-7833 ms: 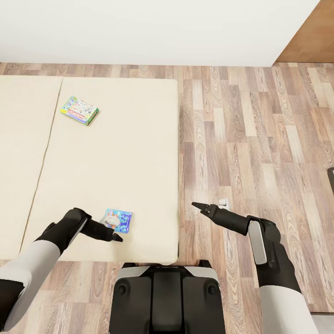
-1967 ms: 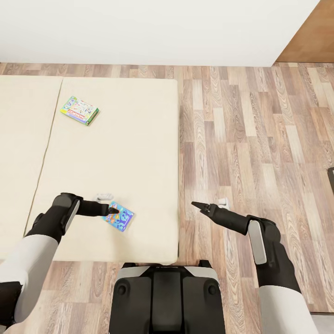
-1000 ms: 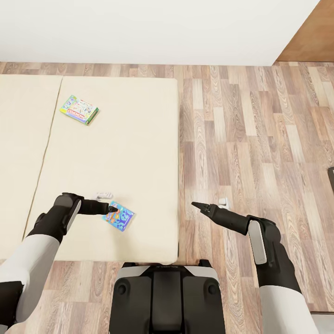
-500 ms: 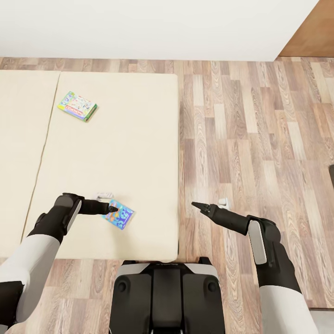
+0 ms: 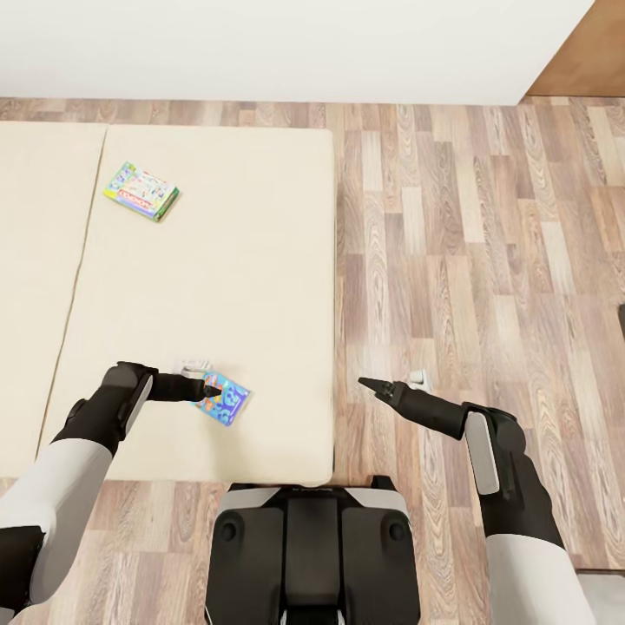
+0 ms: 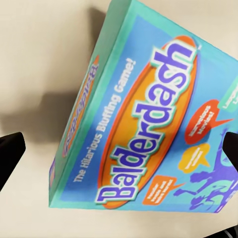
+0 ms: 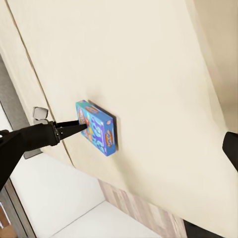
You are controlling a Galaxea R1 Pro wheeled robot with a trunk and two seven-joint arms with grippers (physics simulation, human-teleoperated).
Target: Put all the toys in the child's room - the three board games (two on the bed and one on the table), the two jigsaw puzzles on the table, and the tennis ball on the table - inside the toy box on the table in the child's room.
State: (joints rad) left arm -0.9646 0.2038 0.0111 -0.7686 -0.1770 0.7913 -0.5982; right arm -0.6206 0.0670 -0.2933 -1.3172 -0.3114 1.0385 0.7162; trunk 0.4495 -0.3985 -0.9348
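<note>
The blue board game [image 5: 224, 401], lettered Balderdash [image 6: 148, 124], is on the near part of the beige bed [image 5: 217, 260]. It is tilted, with a shadow under its raised side. My left gripper [image 5: 208, 391] is open over it, a dark finger [image 6: 10, 158] on each side of the box. The right wrist view shows the same box [image 7: 99, 128] with the left gripper [image 7: 82, 124] at it. The pale green-edged board game [image 5: 141, 191] lies flat farther back on the bed. My right gripper [image 5: 365, 382] hangs open over the floor, holding nothing.
Wood floor [image 5: 486, 260] lies to the right of the bed, and a white wall [image 5: 260, 43] runs behind both. A seam [image 5: 82, 260] splits the mattress at the left. My base [image 5: 312, 555] stands against the bed's near edge.
My left gripper moved forward onto the blue box, which turned and tipped up. In the last second the whole view shifted as the camera moved, and the box stayed under the gripper.
</note>
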